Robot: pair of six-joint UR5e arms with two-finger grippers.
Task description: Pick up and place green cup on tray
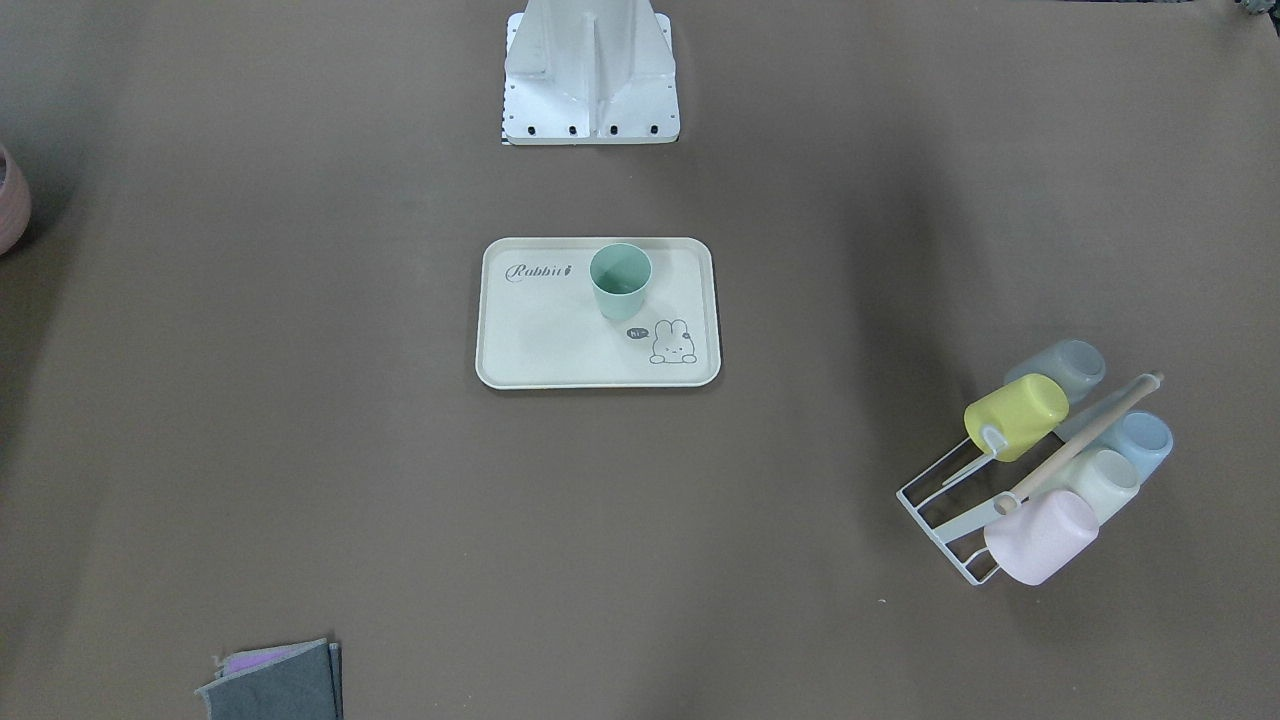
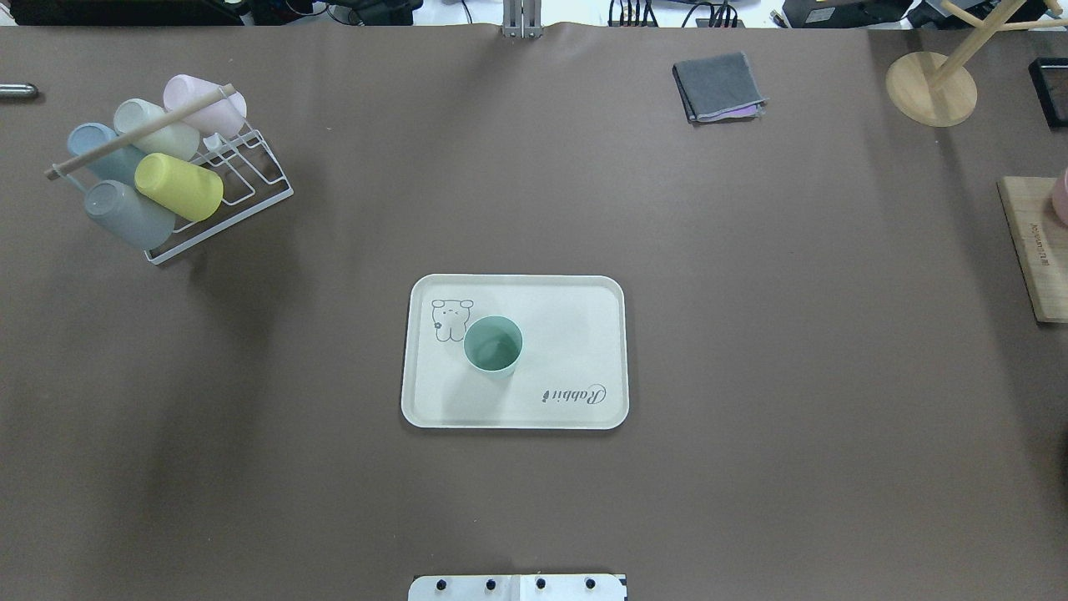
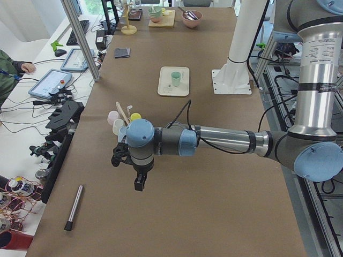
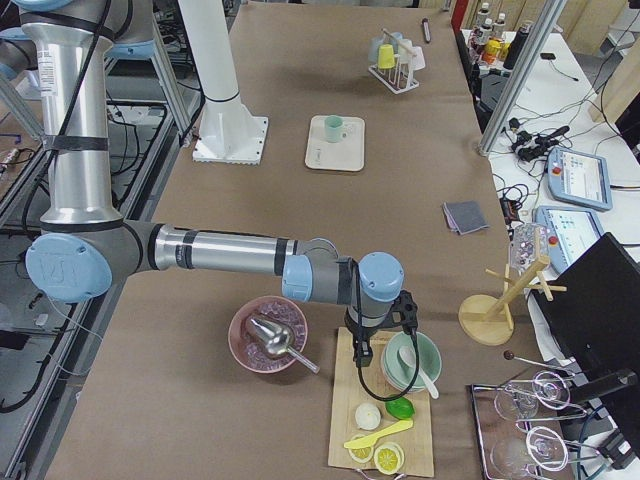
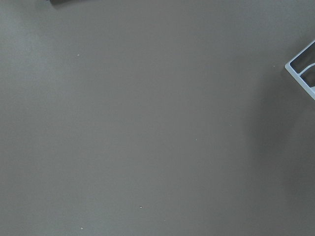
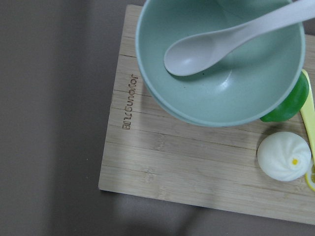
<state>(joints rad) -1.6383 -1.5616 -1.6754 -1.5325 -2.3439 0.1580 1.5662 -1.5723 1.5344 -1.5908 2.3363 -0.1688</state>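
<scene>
The green cup (image 2: 493, 344) stands upright on the cream tray (image 2: 567, 334) at the middle of the table, beside the bunny drawing; from across the table the cup (image 1: 620, 283) sits at the tray's (image 1: 540, 340) far side. No gripper is near it. My left gripper (image 3: 138, 182) hangs over bare table near the table's left end, past the cup rack. My right gripper (image 4: 362, 350) hovers over a wooden board at the right end. Both show only in the side views, so I cannot tell whether they are open or shut.
A white wire rack (image 2: 158, 167) holds several pastel cups at the far left. A folded grey cloth (image 2: 719, 86) and a wooden stand (image 2: 930, 88) lie far right. The wooden board (image 6: 172, 162) carries a green bowl (image 6: 221, 59) with a spoon and a white bun (image 6: 284, 156).
</scene>
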